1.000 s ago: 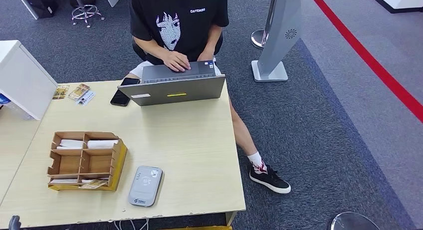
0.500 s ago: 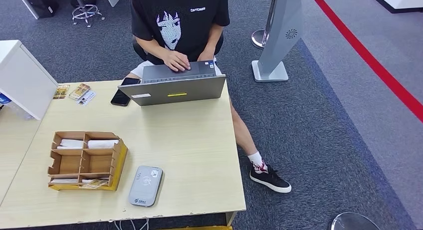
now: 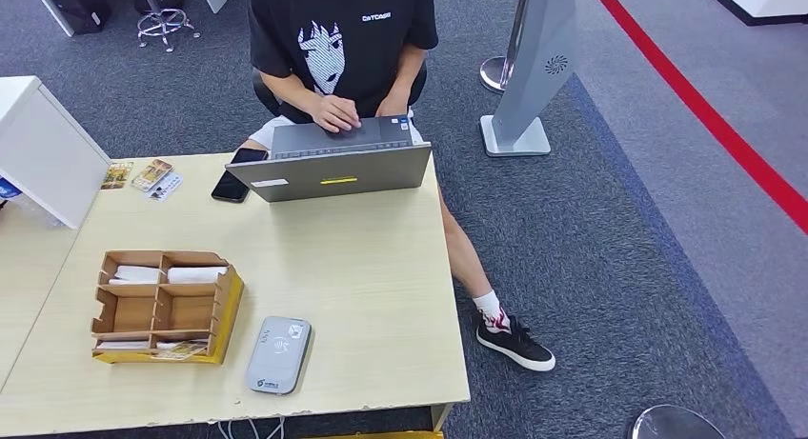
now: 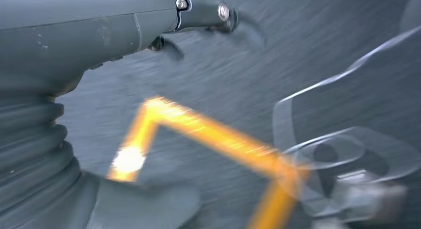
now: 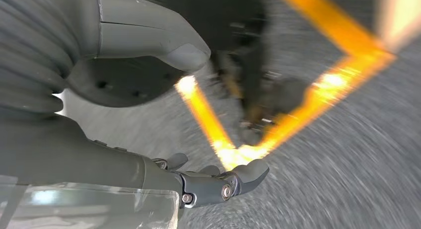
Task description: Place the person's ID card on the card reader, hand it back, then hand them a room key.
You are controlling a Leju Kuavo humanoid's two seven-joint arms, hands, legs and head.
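The task is judged to be at its very start: no ID card can be seen on the card reader (image 3: 277,354), which lies bare at the lower centre of the head view, near the front edge of the desk (image 3: 362,268). No ID card is made out anywhere, so its place cannot be told, and every step is judged to remain. The person (image 3: 338,49) is seated at the top of the frame with one hand on a grey laptop (image 3: 329,168), and nothing is being offered. A wooden organizer (image 3: 164,308) stands just left of the reader, with white and printed cards in its compartments; whether these are room keys cannot be told. A dark phone (image 3: 232,184) lies left of the laptop. In the wrist views the left hand (image 4: 198,20) and the right hand (image 5: 213,182) are seen over blurred carpet and orange floor lines; nothing is held, the fingers being loosely extended. White lettering on the black shirt is too small to be read surely, and a contactless symbol is marked on the reader.
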